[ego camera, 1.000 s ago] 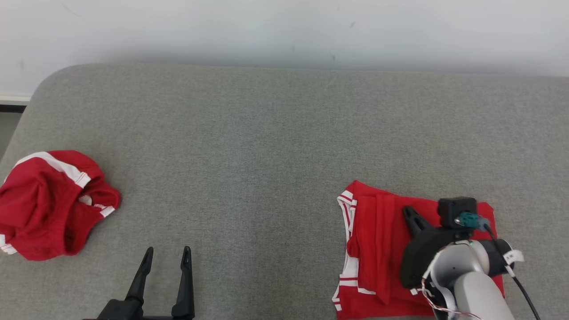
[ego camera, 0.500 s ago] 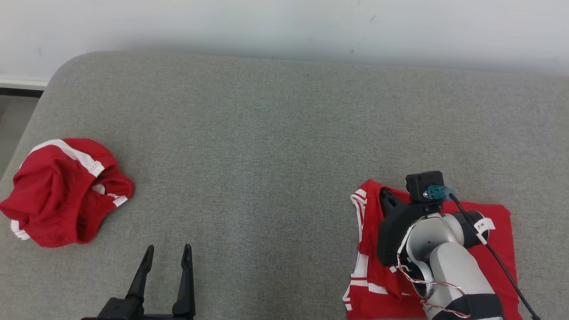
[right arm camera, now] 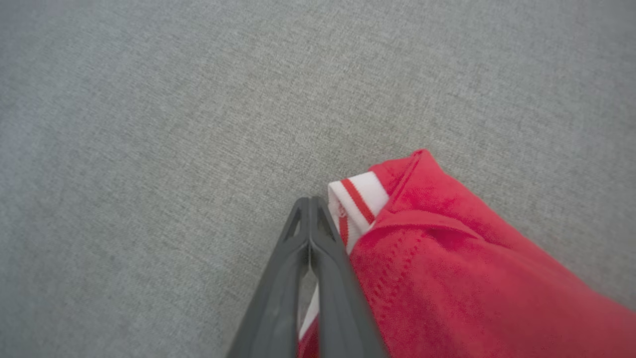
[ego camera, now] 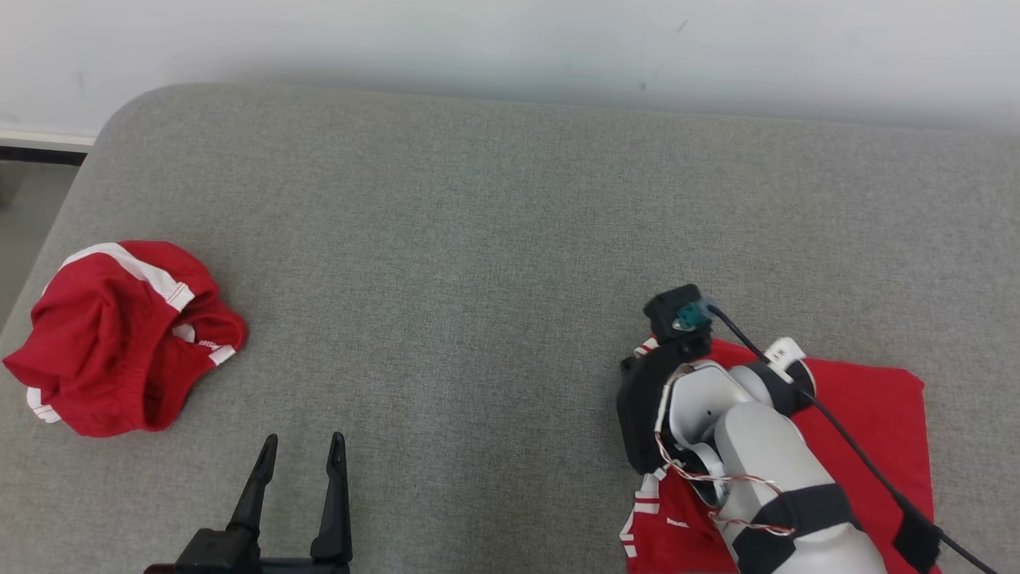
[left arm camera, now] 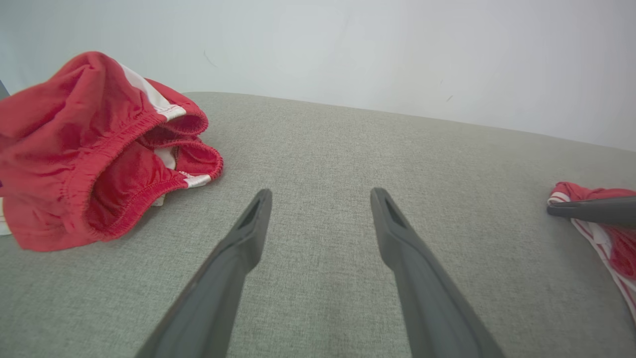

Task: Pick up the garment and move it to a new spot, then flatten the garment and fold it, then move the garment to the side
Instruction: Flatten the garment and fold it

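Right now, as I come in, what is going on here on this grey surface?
The robot's right claw, shut, has its tips at a corner of the folded red jersey with white trim, lying on the grey fabric surface. The left claw hovers open over bare fabric. A crumpled red garment with white stripes sits apart at the left.

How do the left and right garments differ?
Left garment is crumpled in a heap; right garment lies flat and folded. Left garment has nothing on it, and the open left gripper is apart from it; right garment lies partly under the right arm, with the shut right gripper at its trimmed corner. Both are red with white trim, on the grey cushion.
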Available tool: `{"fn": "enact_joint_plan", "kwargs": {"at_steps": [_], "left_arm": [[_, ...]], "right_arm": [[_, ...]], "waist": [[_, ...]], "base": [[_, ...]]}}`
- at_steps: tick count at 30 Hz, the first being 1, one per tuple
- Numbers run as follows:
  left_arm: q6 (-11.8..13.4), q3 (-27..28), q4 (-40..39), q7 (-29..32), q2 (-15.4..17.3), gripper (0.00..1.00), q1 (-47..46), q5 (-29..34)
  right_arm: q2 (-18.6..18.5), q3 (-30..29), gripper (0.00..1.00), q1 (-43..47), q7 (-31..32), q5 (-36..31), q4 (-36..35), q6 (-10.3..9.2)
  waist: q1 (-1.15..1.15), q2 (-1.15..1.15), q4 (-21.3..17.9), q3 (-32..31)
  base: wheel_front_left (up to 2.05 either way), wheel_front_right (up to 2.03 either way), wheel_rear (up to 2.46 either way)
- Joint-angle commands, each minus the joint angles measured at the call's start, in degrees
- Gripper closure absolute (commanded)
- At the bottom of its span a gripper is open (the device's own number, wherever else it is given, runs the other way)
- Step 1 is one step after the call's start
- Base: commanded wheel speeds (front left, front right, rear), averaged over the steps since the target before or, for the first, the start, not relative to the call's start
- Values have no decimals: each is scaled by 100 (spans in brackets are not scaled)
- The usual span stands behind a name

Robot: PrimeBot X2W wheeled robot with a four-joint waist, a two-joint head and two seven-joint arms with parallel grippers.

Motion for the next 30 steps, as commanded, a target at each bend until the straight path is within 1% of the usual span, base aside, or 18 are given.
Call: {"fn": "enact_joint_plan", "kwargs": {"at_steps": [1, 4, 6, 11, 15, 20, 23, 25, 27, 28, 29, 30], "left_arm": [[15, 11, 10, -17, -9, 0, -26, -66], [23, 3, 15, -17, -9, 0, -14, -76], [20, -9, 20, -17, -9, 0, -19, -77], [43, -5, 13, -17, -9, 0, -7, -85], [76, 37, -21, -17, -9, 0, 37, -77], [72, 75, -52, -17, -9, 0, 126, -63], [58, 66, -61, -17, -9, 0, 158, -50], [59, 55, -72, -17, -9, 0, 190, -52], [62, 56, -87, -17, -9, 0, 225, -51], [51, 46, -87, -17, -9, 0, 235, -46], [51, 46, -87, -17, -9, 0, 235, -46], [50, 55, -89, -17, -8, 0, 242, -42]], "right_arm": [[18, 132, 100, -119, 200, -32, 43, -13], [16, 347, 100, -291, 531, 76, 48, -13], [13, 464, 100, -417, 582, 212, -37, -13], [12, 594, 100, -605, 370, 617, -422, -13], [-109, 504, 100, -562, 96, 779, -1019, -13], [-352, -21, 100, 47, -199, 664, -2043, -13], [-496, -533, 100, 770, -276, 479, -2744, -13], [-506, -919, 100, 1370, -299, 314, -3192, -13], [-439, -1237, 100, 1974, -331, 143, -3624, -13], [-401, -1367, 100, 2252, -367, 99, -3803, -13], [-401, -1367, 100, 2252, -367, 99, -3803, -13], [-344, -1471, 100, 2535, -411, 38, -3999, -13]], "waist": [[0, 0, 1, -15], [0, 0, 19, -39], [0, 0, 33, -43], [0, 0, 45, -57], [0, 0, 38, -93], [0, 0, -7, -173], [0, 0, -21, -235], [0, 0, -33, -270], [0, 0, -62, -284], [0, 0, -73, -284], [0, 0, -73, -284], [0, 0, -92, -285]], "base": [[0, 0, 0], [0, 0, 0], [0, 0, 0], [0, 0, 0], [0, 0, 0], [0, 0, 0], [0, 0, 0], [0, 0, 0], [0, 0, 0], [0, 0, 0], [0, 0, 0], [0, 0, 0]]}}
